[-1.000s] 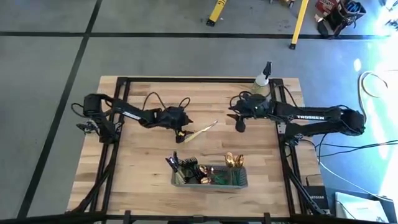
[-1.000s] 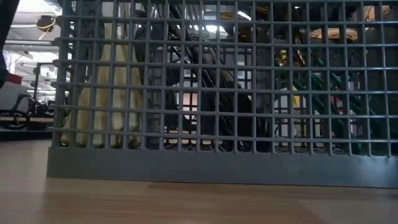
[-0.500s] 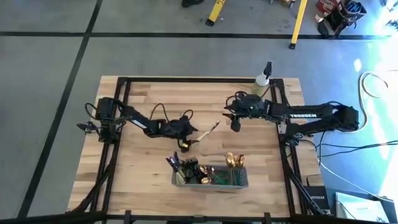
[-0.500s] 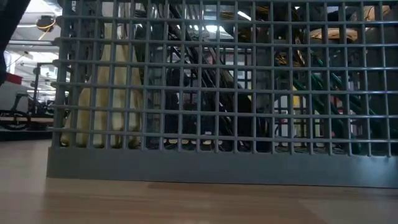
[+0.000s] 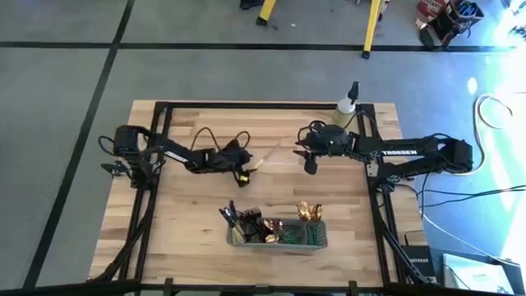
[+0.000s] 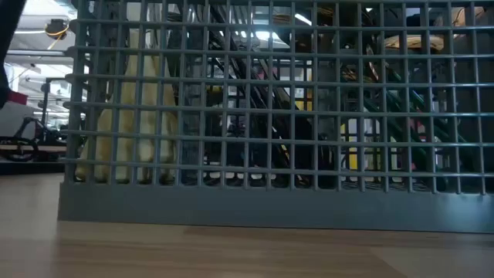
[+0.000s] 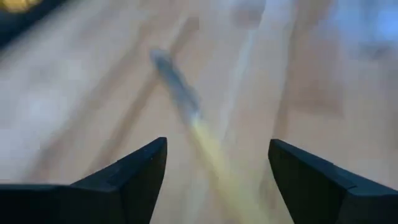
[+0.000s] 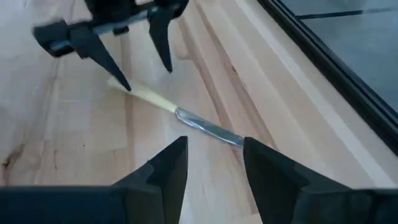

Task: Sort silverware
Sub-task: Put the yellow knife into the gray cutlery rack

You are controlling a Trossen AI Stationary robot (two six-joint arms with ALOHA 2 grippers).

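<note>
A knife point(image 8: 177, 112) with a cream handle and a grey blade lies flat on the wooden table point(image 5: 181, 214), also seen in the high view as the knife point(image 5: 263, 156). My left gripper point(image 8: 146, 78) stands open over its handle end, one finger on each side; in the left wrist view the knife point(image 7: 186, 112) runs out between the fingers, blurred. My right gripper point(image 5: 310, 167) hovers open just past the blade tip, with nothing between its fingers. More silverware point(image 5: 308, 212) stands upright in the grey mesh caddy point(image 5: 279, 240) near the front edge. My left gripper comes slanting down from the table's left, its fingers astride the knife's cream handle. One fingertip point(image 8: 124, 86) is at the handle's free end point(image 8: 135, 93); I cannot tell whether it touches. The knife lies flat on the table.
A small spray bottle point(image 5: 348, 103) stands at the far right of the table, behind my right arm. The caddy point(image 6: 270, 208) fills the low view. A black frame point(image 5: 246, 105) runs round the table. Bare wood lies between the knife and the caddy.
My left gripper has dipped toward the near edge and come back toward the far edge. The knife has slid a little toward the far edge with it. My right gripper has crept slightly toward the table's left.
</note>
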